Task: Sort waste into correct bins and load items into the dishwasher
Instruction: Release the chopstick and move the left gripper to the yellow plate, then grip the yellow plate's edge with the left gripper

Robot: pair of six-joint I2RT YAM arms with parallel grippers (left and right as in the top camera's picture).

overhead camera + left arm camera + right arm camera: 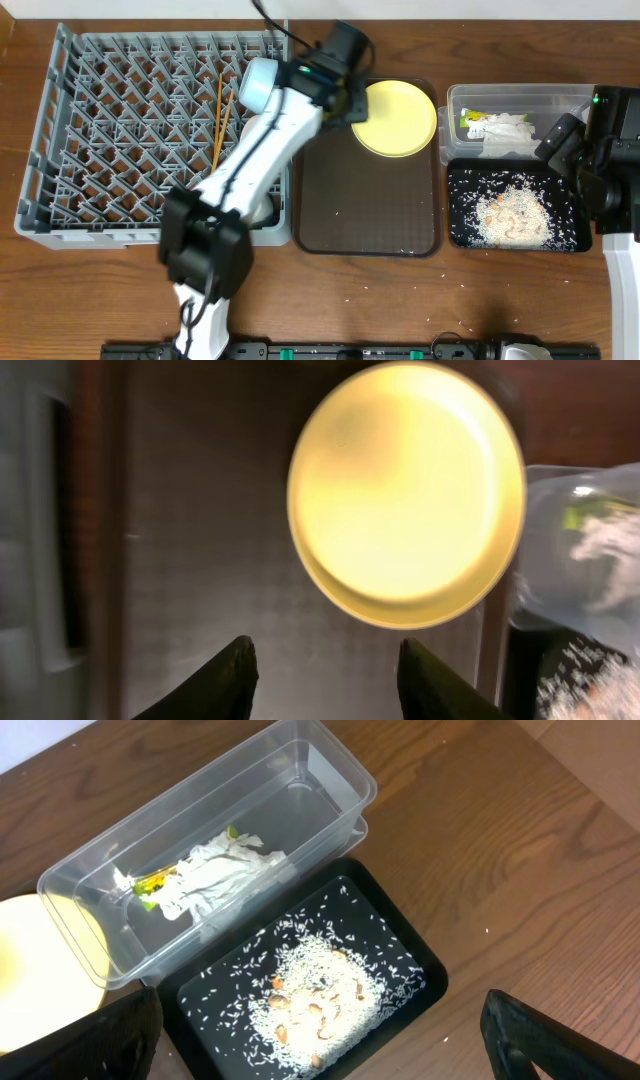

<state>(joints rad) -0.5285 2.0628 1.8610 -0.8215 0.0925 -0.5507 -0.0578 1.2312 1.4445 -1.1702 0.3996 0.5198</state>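
**Left arm, approach to the plate.** Your left gripper (325, 675) is partly open and holds nothing. The round yellow plate (405, 495) lies flat just ahead of its fingertips, on the dark brown tray (200, 560).

The grey dish rack (120, 130) sits back along this arm, with the chopsticks (220, 120) lying in it.

Your right gripper (320, 1005) is wide open and empty. It hovers over the black tray (432, 970) of rice scraps (310, 995). Beyond its fingertips is the clear tub (300, 780), which holds the crumpled paper (225, 870) and the wrapper (150, 880).

The waste appears sorted, so the step in hand is judged to be loading the plate. The next move calls for advancing to the plate's near rim and pinching across the lip. Then draw it back to the rack and stand it between the pegs.
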